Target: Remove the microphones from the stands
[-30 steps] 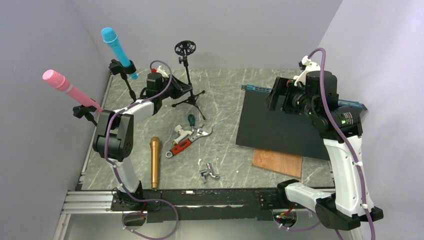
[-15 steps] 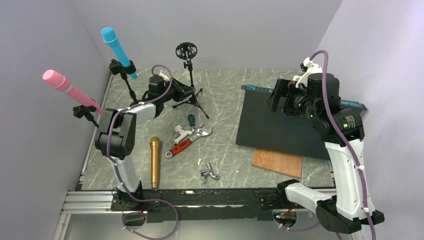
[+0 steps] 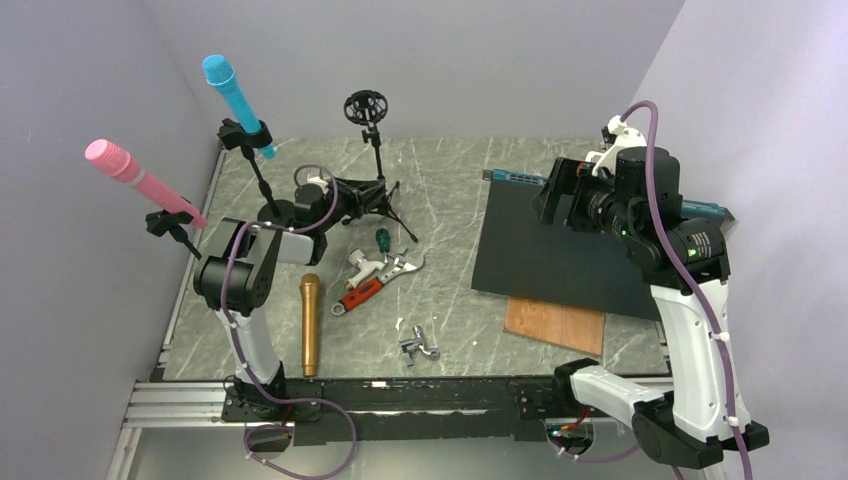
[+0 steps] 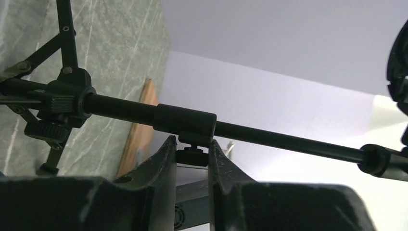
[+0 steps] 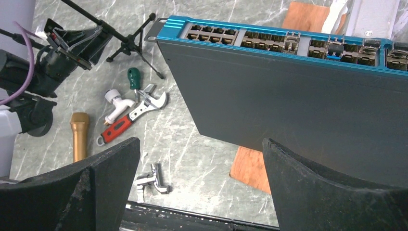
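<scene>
A blue microphone [image 3: 237, 100] sits in a clip stand at the back left. A pink microphone [image 3: 140, 178] sits in another clip at the far left. A gold microphone [image 3: 310, 322] lies flat on the table, also showing in the right wrist view [image 5: 78, 136]. A black tripod stand [image 3: 378, 150] carries an empty shock mount [image 3: 364, 105]. My left gripper [image 3: 360, 192] is shut on the small knob [image 4: 192, 157] under the collar of that stand's pole [image 4: 269, 134]. My right gripper [image 3: 545, 195] is open and empty, high above the network switch.
A red-handled wrench [image 3: 375, 285], a green screwdriver [image 3: 381, 238], a white tap [image 3: 362, 265] and a chrome fitting [image 3: 420, 345] lie mid-table. A dark network switch [image 3: 560, 250] with a blue front lies on the right, over a wooden board [image 3: 555, 325].
My left wrist has turned at the tripod stand's pole. The stand's shock mount has shifted slightly left. The right arm has barely moved.
</scene>
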You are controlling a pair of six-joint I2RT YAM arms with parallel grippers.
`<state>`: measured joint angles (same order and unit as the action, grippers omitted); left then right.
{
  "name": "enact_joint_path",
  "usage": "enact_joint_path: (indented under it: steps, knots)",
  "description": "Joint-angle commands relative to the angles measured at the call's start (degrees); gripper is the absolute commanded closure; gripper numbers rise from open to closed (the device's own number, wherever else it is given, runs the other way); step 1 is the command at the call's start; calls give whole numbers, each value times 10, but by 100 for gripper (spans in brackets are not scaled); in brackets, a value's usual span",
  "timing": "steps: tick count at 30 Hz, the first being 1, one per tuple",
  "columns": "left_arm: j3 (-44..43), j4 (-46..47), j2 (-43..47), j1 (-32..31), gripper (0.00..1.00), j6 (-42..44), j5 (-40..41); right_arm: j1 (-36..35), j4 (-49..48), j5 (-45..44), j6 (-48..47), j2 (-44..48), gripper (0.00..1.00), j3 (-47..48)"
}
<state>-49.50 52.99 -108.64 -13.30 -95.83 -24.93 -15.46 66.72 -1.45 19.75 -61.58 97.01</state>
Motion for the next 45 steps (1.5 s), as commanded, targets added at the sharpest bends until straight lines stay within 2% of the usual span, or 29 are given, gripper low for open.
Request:
enact_joint_path:
  steps: [1,5,13,17,18,22,23,26,32,35,37,41,45]
  knots:
    - [41,76,-30,-8,100,-127,47,-1,-10,0,10,14,0,4]
    - [54,132,-57,-16,100,-200,75,0,-13,6,12,20,0,0]
    - [59,190,-91,-39,100,-261,128,-1,-11,12,15,10,0,8]
    - [64,164,-82,-40,100,-242,112,0,-18,12,18,10,0,8]
    - [60,150,-76,-39,95,-229,103,-1,-19,11,18,12,0,6]
    - [37,59,-43,-31,55,-138,58,-1,-21,12,20,14,0,1]
    - [28,25,-29,-25,47,-107,42,-1,-22,12,20,13,0,2]
    - [9,-69,12,-8,37,2,16,-1,-17,12,18,14,0,6]
    - [-34,-276,80,15,28,178,-10,-1,-19,12,12,29,0,-6]
    - [-85,-386,118,16,16,307,12,-1,-22,9,10,28,0,-4]
    - [-129,-462,131,11,13,392,31,-1,-22,6,8,28,0,-3]
    - [-199,-560,142,-9,12,510,73,-1,-26,7,4,28,0,-11]
    - [-228,-581,157,-48,17,601,154,-1,-26,7,0,23,0,-4]
